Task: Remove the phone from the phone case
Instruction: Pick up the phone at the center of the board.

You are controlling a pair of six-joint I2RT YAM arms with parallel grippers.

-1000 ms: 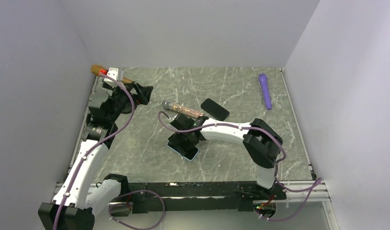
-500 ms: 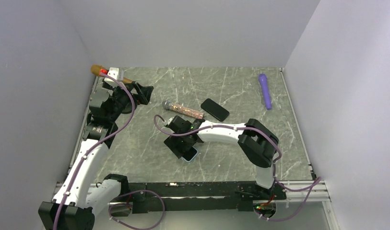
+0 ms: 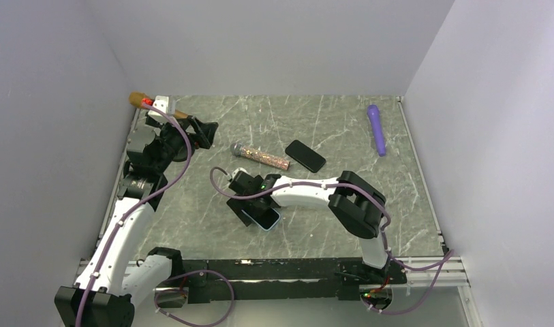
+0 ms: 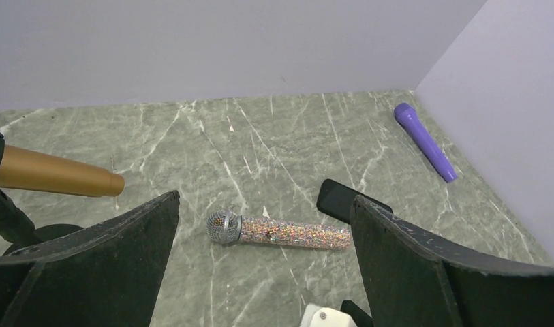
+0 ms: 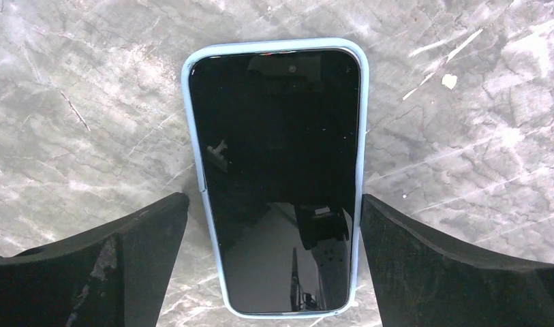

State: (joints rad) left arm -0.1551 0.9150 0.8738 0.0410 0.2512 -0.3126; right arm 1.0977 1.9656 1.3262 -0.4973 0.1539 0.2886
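Note:
A phone with a black screen point(image 5: 277, 170) lies face up on the table in a light blue case point(image 5: 187, 102). In the top view the phone point(image 3: 266, 218) lies left of centre. My right gripper point(image 5: 274, 272) is open and hangs over the phone's near end, one finger on either side of the case and only the right one touching it. In the top view the right gripper point(image 3: 250, 203) partly covers the phone. My left gripper point(image 3: 204, 131) is open and empty at the back left, well away from the phone; it also shows in its own wrist view point(image 4: 264, 272).
A glitter microphone point(image 3: 260, 157) and a bare black phone point(image 3: 305, 156) lie just behind the right gripper. A purple microphone point(image 3: 377, 129) lies at the back right. A gold microphone point(image 3: 139, 99) sits at the back left corner. Walls enclose three sides.
My right gripper has shifted left and turned over the cased phone. The phone and the left arm have stayed where they were.

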